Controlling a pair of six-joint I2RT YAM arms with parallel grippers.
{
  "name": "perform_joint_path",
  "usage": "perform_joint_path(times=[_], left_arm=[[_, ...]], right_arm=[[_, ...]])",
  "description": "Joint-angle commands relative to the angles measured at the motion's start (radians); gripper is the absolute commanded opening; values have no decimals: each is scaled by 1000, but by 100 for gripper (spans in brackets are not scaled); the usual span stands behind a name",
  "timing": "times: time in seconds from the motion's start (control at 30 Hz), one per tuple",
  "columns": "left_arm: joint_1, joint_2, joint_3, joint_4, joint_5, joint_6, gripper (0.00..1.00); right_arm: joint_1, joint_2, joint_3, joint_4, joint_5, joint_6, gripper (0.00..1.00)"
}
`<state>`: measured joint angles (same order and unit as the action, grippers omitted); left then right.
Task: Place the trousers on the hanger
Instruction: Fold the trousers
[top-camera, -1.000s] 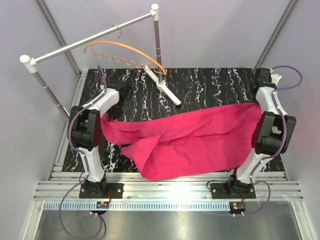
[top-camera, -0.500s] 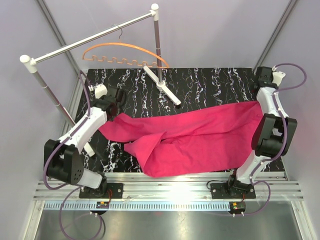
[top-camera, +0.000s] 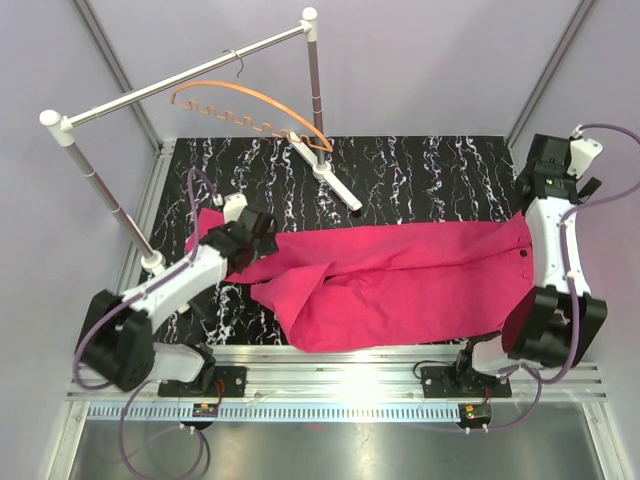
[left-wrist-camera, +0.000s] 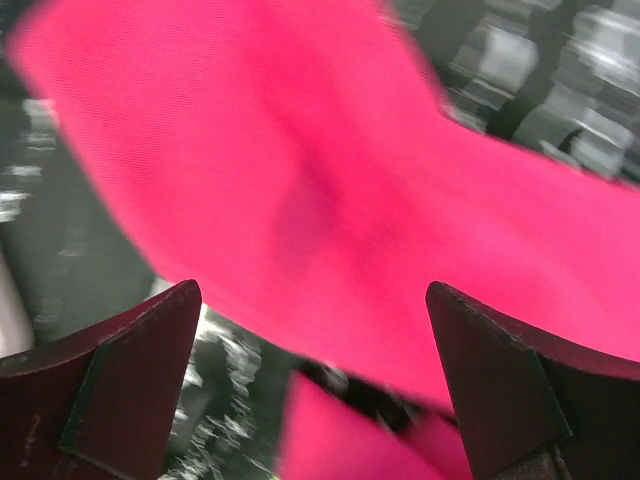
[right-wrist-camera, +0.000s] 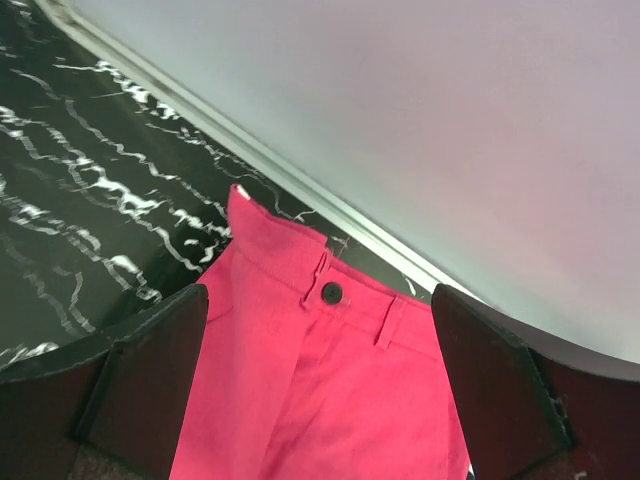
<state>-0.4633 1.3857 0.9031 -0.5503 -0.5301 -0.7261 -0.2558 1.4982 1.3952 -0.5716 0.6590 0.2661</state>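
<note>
Beneath the left hand (top-camera: 257, 233), the trousers (top-camera: 400, 282) lie across the table (top-camera: 425, 165).

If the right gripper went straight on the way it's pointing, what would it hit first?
The right gripper would most likely meet the trousers first, at the waistband by the dark button; depth is unclear.

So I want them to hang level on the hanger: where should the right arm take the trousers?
Grip the trousers by the waistband beside the dark button, coming from above its outer edge: it lies flat and uncovered there.
</note>
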Motion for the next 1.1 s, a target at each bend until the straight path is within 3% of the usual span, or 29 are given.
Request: perform_joint_path(times=[0.0,0.2,0.47,0.57,0.67,0.73,0.83,1.0,1.03,1.07], left_arm=[[-134,-175,-39,154,18,-16,99],[-335,-284,-20,190,9,-18,99],[-552,-12,210,86,-74,33,99],[-577,94,264,29,-145,24,99],[-577,154,275,23,-154,11,99],[-577,187,280,12,-168,4,99],[-577,229,287,-17,-183,-22,99],[-578,280,290,-45,-192,-30,98],[-578,283,289,-46,-203,-30,96],[-578,289,290,-65,-211,-41,82]], right_arm=[[7,-134,-57,-2,-70,28,100],[93,-213,-194,-17,-116,64,100],[191,-193,-404,25,-223,153,100],[230,-162,-432,67,-272,150,98],[305,-119,-426,111,-311,124,91],[349,-80,-404,130,-320,116,79],[388,-17,-365,142,-328,105,69],[414,75,-299,150,-360,99,59],[420,101,-280,151,-366,99,59],[423,115,-272,154,-371,97,59]])
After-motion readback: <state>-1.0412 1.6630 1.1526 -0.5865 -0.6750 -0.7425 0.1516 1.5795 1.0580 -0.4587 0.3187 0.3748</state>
